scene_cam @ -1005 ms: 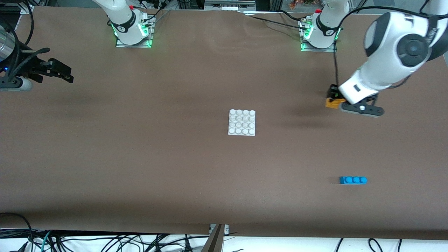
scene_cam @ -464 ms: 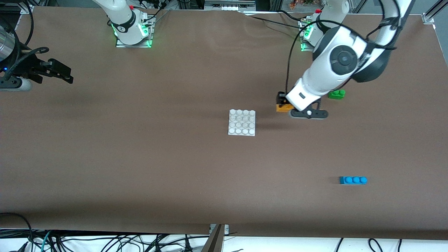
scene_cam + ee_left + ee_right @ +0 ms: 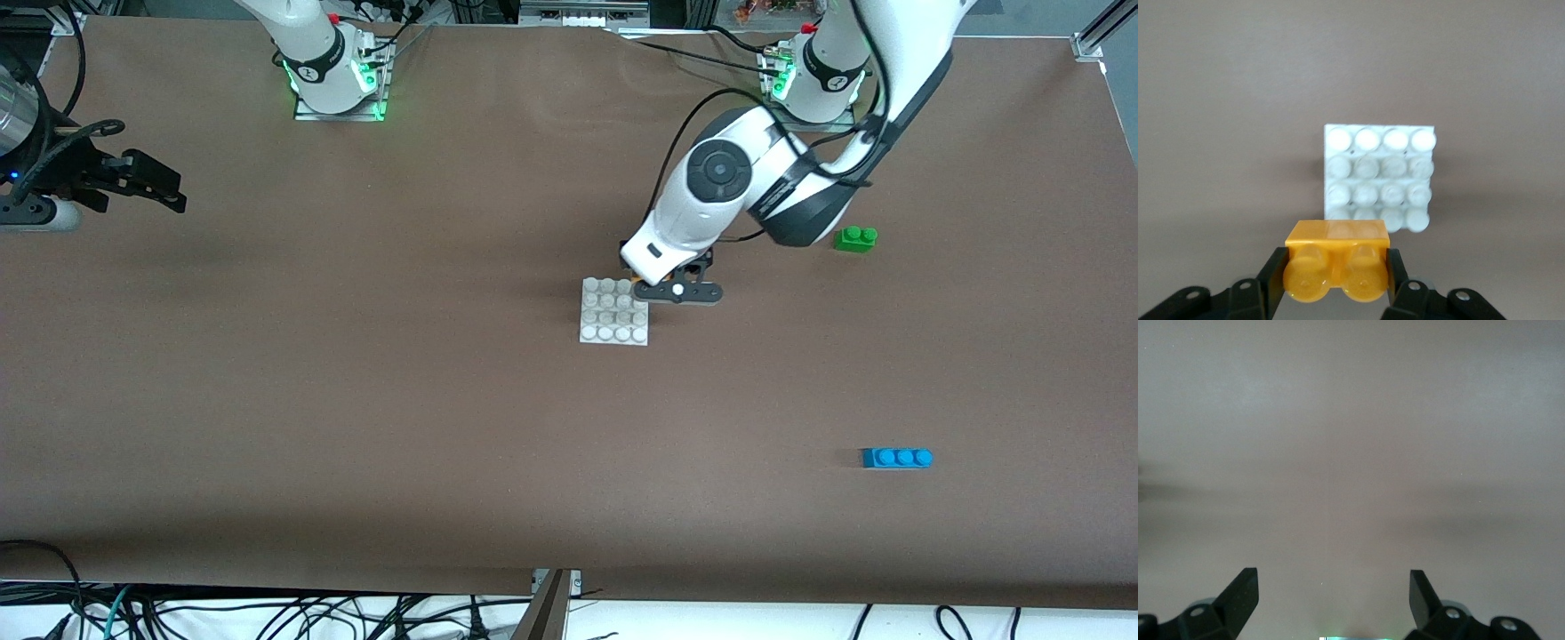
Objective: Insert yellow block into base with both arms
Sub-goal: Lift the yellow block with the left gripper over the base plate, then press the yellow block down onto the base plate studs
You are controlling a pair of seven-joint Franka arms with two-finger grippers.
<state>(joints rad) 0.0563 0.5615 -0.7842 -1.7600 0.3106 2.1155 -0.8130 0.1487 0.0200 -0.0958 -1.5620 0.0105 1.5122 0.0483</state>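
The left gripper (image 3: 1336,280) is clenched on the yellow block (image 3: 1337,261), its two black fingers (image 3: 1271,277) pressing the block's short ends, with the two round studs facing the wrist camera; in the front view the left gripper (image 3: 637,281) hangs over the corner of the base (image 3: 607,316) that lies toward the left arm's end of the table and farther from the front camera, and only a sliver of the yellow block (image 3: 635,281) shows beneath the wrist. The left arm (image 3: 729,191) reaches in from its mount at the top of the table, elbow bent, its forearm sloping down to the base; the block does not touch the studs yet, still held well above them, and in the left wrist view the base (image 3: 1378,177) lies flat just past the block, all sixteen studs bare.

The right gripper (image 3: 1331,600) is released, its fingers (image 3: 1241,593) spread wide over bare brown table (image 3: 356,400); in the front view the right gripper (image 3: 142,182) waits at the right arm's end of the table, well apart from the base.

A green brick (image 3: 855,238) sits toward the left arm's end, near the left arm's elbow; a blue brick (image 3: 896,458) lies nearer to the front camera than the green one, also at the left arm's end.
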